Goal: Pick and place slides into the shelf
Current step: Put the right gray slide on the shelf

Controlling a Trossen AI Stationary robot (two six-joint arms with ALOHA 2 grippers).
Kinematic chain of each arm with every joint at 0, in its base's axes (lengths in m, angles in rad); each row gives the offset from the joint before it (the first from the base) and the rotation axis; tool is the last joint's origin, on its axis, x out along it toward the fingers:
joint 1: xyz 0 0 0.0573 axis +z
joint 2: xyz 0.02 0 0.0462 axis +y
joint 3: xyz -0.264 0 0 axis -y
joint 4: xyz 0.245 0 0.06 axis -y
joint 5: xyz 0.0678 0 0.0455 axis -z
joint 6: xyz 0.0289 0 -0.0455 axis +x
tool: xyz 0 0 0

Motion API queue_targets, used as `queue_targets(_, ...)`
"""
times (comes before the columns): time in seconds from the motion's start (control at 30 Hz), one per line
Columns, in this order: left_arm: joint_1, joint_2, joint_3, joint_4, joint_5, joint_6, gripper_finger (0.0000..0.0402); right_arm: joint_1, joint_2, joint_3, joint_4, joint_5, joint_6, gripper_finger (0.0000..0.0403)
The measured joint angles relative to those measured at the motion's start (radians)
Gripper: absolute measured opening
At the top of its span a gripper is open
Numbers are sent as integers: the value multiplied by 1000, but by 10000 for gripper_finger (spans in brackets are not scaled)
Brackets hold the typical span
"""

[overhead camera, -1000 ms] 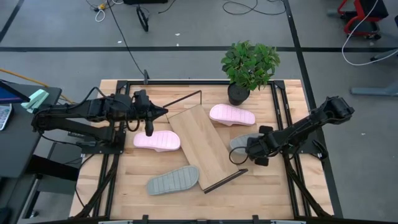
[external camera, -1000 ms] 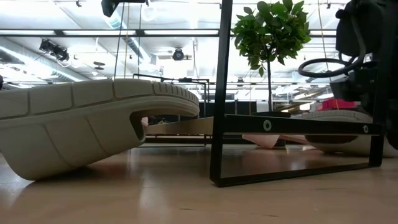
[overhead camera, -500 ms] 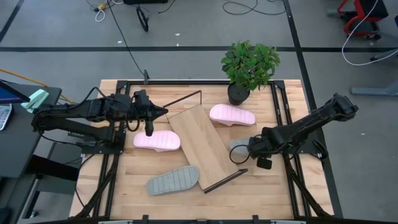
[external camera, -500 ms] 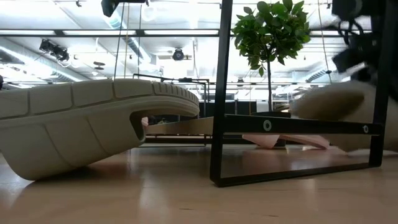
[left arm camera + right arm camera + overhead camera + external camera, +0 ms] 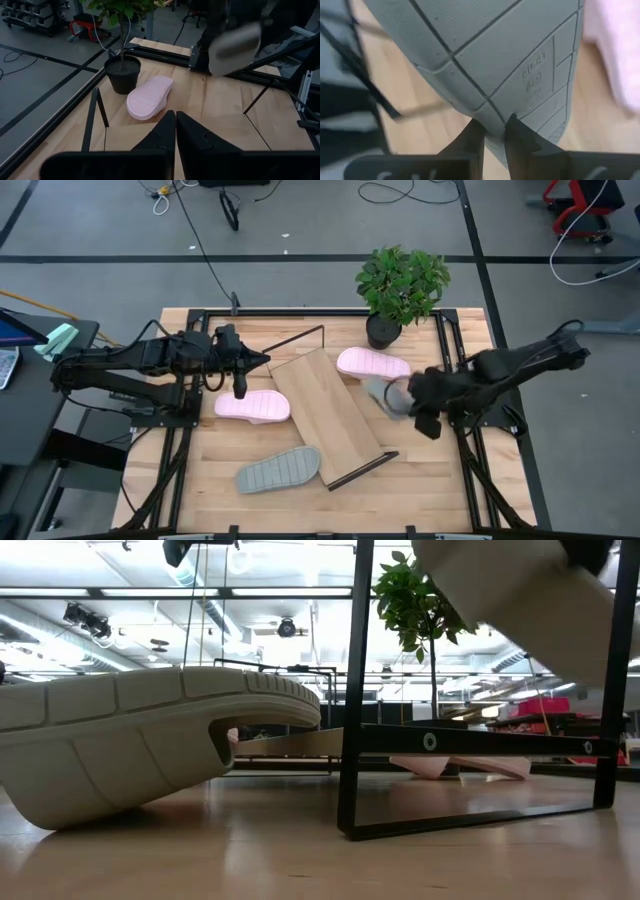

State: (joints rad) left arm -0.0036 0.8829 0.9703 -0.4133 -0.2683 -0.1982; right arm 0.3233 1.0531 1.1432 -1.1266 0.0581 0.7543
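My right gripper (image 5: 408, 396) is shut on a grey-green slide (image 5: 388, 392) and holds it in the air by the shelf's right side; the slide also shows high in the low view (image 5: 520, 595). The shelf (image 5: 327, 412), a light-wood board with dark wire end frames, lies slanted at mid-table. One pink slide (image 5: 373, 364) lies sole up by the plant pot, and another pink slide (image 5: 252, 407) lies left of the shelf. A second grey-green slide (image 5: 279, 470) lies sole up near the front. My left gripper (image 5: 241, 388) is shut and empty high above the table. My right gripper pinches the grey-green slide at the rim of its sole (image 5: 492, 125) between the two fingers, coming from the table's right side. The ridged sole faces the wrist camera and hides the upper side. The slide is lifted clear of the table and tilted.
A potted plant (image 5: 400, 290) stands at the far edge, right of centre. The shelf's upright wire frames (image 5: 292, 340) (image 5: 360, 468) stick up at both of its short ends. Bare tabletop lies at the front right (image 5: 430, 480).
My right gripper has risen and gone toward the far edge with the grey-green slide. The slide lay on the table beside the shelf; it now hangs clear and tipped. My left arm has kept still.
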Motion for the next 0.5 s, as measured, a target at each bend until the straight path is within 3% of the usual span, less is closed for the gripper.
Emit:
queue_targets(0.2, 0, 0, 0, 0, 0, 0, 29, -63, -21, 122, 182, 62, -24, 48)
queue_targets(0.5, 0, 0, 0, 6, 0, 0, 21, -119, -15, 138, 638, 115, -83, 48)
